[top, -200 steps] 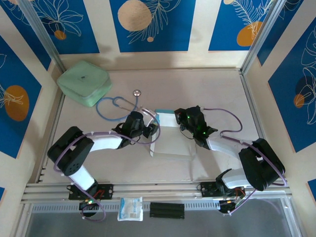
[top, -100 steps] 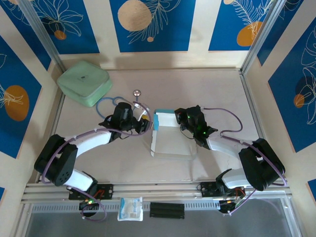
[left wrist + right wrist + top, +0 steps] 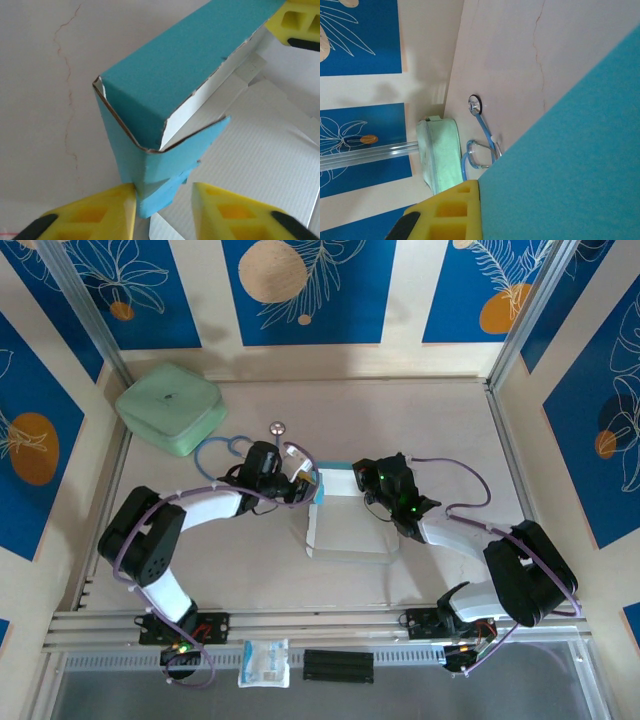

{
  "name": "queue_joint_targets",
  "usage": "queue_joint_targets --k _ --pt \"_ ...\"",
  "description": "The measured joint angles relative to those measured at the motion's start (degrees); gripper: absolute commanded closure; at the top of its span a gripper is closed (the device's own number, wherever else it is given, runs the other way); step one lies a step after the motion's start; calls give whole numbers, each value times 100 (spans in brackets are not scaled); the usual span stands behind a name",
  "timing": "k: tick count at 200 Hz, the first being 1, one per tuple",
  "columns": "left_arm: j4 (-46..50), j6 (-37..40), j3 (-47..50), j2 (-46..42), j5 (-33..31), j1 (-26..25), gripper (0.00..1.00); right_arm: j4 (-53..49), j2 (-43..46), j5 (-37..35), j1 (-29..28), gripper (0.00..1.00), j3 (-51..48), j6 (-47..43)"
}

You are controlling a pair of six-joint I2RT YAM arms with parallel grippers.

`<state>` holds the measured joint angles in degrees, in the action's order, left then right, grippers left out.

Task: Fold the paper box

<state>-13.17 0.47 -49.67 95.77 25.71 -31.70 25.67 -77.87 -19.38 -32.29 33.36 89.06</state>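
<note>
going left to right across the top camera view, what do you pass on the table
mint-green case → stethoscope → left gripper → paper box

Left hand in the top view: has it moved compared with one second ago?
Yes. The left hand moved toward the far wall, ending closer to the stethoscope, at the far left corner of the paper box.

Paper box (image 3: 170, 75): thin card, matt teal outside, matt white inside, raw brownish fibre at cut edges. Left gripper (image 3: 164, 192) fingers (image 3: 95, 217): yellow moulded plastic, faint sheen. Table (image 3: 35, 100): pale, smooth, matt, hairline reddish veins. Case (image 3: 170, 405): mint-green, matt, looks soft.
</note>
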Motion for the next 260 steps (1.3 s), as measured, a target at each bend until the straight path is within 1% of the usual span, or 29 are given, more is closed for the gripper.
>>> queue_joint_targets --k 23,41,70,92,133,153,178,204,223,260 --pt "-15 11 -2 0 92 72 69 -2 9 2 -7 100 0 -17" --pt "44 157 -74 11 302 179 69 -17 20 2 -11 100 0 -57" --pt "39 225 -313 166 579 258 76 -39 48 -17 -11 100 0 -66" --pt "-7 201 -380 286 651 258 80 -59 52 -74 -9 100 0 -79" --pt "-50 153 -428 348 658 214 83 -122 96 -157 -9 100 0 -90" --pt "-87 107 -428 348 455 125 82 -125 96 -188 -9 100 0 -98" --pt "-155 39 -439 348 -11 -94 82 -129 96 -278 -4 100 0 -101" --pt "-273 -83 -439 356 -468 -275 86 -151 107 -367 7 100 0 -101" --pt "-372 -186 -439 385 -719 -363 91 -175 129 -466 7 100 2 -103" --pt "-446 -387 -516 466 -1047 -470 91 -208 133 -614 7 100 28 -103"
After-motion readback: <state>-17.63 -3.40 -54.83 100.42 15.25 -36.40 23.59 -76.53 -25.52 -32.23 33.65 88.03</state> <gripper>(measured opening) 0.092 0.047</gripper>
